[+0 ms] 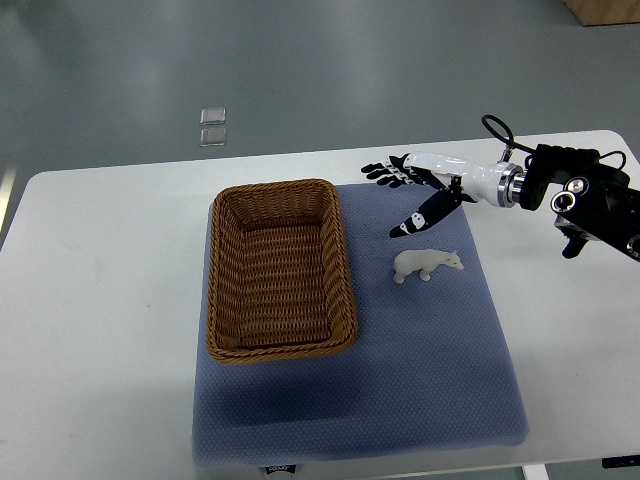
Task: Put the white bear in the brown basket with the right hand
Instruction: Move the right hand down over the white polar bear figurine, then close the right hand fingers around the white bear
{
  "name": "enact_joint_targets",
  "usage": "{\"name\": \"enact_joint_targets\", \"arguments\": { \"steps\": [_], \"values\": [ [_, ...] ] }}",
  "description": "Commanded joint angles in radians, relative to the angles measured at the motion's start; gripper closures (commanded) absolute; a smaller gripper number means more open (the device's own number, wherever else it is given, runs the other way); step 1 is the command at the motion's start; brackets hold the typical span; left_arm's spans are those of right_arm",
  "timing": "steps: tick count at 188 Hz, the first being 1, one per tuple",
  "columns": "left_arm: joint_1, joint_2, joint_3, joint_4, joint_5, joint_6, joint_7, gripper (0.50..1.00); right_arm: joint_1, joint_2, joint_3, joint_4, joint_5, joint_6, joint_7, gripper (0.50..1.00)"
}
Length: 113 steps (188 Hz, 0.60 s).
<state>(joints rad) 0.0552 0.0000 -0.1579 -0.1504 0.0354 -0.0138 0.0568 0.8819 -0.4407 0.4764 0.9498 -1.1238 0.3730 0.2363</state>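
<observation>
A small white bear figure (427, 265) stands on the blue mat (420, 380), right of the basket. The brown wicker basket (225, 300) sits on the mat's left part and holds nothing. My right hand (405, 195) reaches in from the right edge, hovering above and slightly behind the bear. Its black-tipped fingers (385, 172) are spread and the thumb (420, 217) points down towards the bear without touching it. The hand holds nothing.
The mat lies on a white table (100, 300). Two small clear squares (212, 127) lie on the grey floor beyond the table's far edge. A wooden corner (605, 10) shows at top right.
</observation>
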Motion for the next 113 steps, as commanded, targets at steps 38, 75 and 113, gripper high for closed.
{"name": "enact_joint_targets", "arguments": {
  "steps": [38, 75, 113],
  "values": [
    [0.000, 0.000, 0.000, 0.000, 0.000, 0.000, 0.000, 0.500, -0.011, -0.108, -0.087, 0.118, -0.162, -0.049, 0.000, 0.572],
    [0.000, 0.000, 0.000, 0.000, 0.000, 0.000, 0.000, 0.500, -0.024, -0.125, -0.111, 0.176, -0.232, -0.063, 0.000, 0.572],
    [-0.001, 0.000, 0.000, 0.000, 0.000, 0.000, 0.000, 0.500, -0.040, -0.112, -0.137, 0.184, -0.309, -0.117, -0.002, 0.572]
  ]
}}
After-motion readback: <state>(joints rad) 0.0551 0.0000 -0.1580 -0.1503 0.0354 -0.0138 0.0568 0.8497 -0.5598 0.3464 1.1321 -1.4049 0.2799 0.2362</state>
